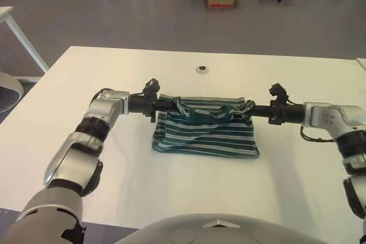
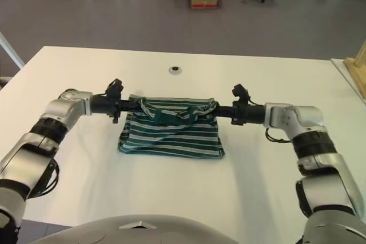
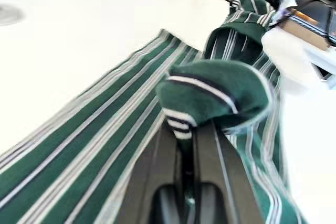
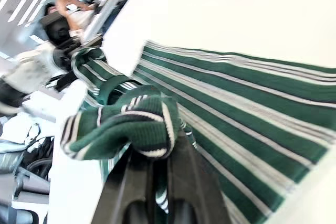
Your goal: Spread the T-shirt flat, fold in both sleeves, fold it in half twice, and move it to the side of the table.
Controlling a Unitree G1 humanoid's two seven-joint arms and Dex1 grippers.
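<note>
- The left arm came in from the lower left, bent at the elbow, with its forearm turned inward and lying about level.
- The left gripper was clamped on a bunched corner of the T-shirt, its dark fingers close together with cloth pinched between them.
- The right arm mirrored it from the right side, forearm level and pointing inward.
- The right gripper was likewise closed on the opposite bunched corner.
- Both grippers faced each other along one line, well apart.
</note>
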